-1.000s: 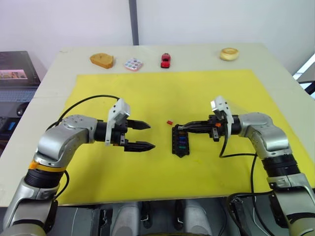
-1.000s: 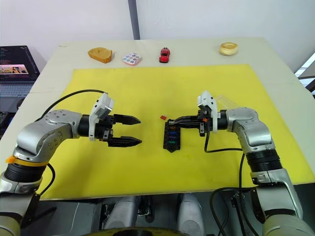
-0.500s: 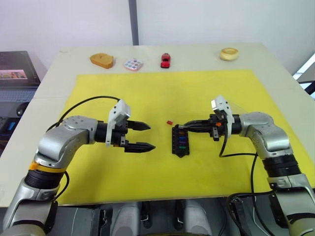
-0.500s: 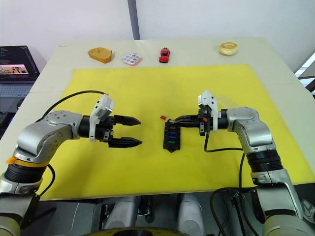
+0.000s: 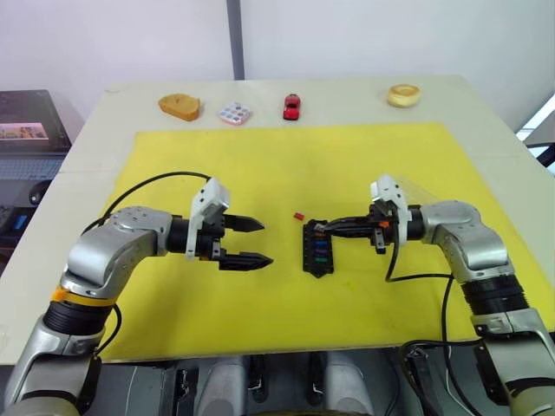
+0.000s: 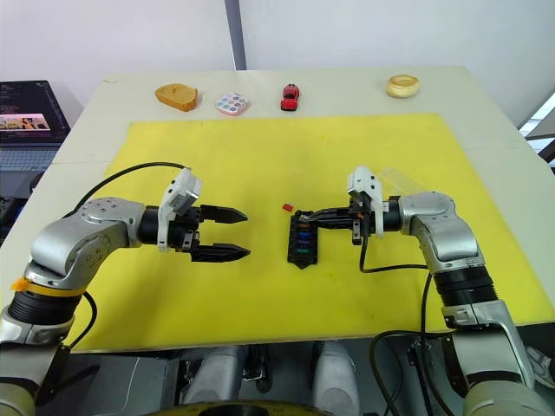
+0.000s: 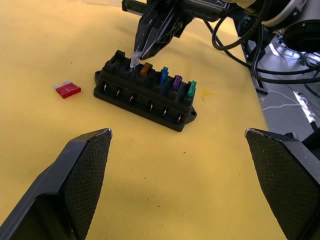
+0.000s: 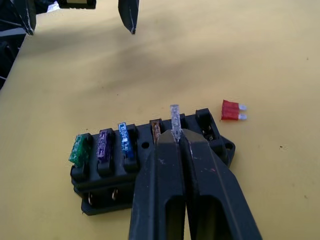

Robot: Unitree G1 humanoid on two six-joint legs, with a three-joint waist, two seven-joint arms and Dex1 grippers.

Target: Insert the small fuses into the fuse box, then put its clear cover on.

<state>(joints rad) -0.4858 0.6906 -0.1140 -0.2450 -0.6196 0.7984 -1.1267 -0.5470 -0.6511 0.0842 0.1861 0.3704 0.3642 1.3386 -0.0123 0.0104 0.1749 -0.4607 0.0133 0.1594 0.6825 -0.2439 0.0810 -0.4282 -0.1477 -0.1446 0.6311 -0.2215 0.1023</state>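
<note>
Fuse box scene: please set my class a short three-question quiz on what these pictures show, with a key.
1. True or false: the right tool is shut on a clear grey fuse at the fuse box.
2. How many fuses already stand in the box besides the held one? A) two B) four C) six
3. Fill in: the loose fuse lying on the yellow mat beside the box is ____.

Key
1. True; the left tool hangs open, apart from the box.
2. B: orange, blue, purple, green.
3. Red.
</note>
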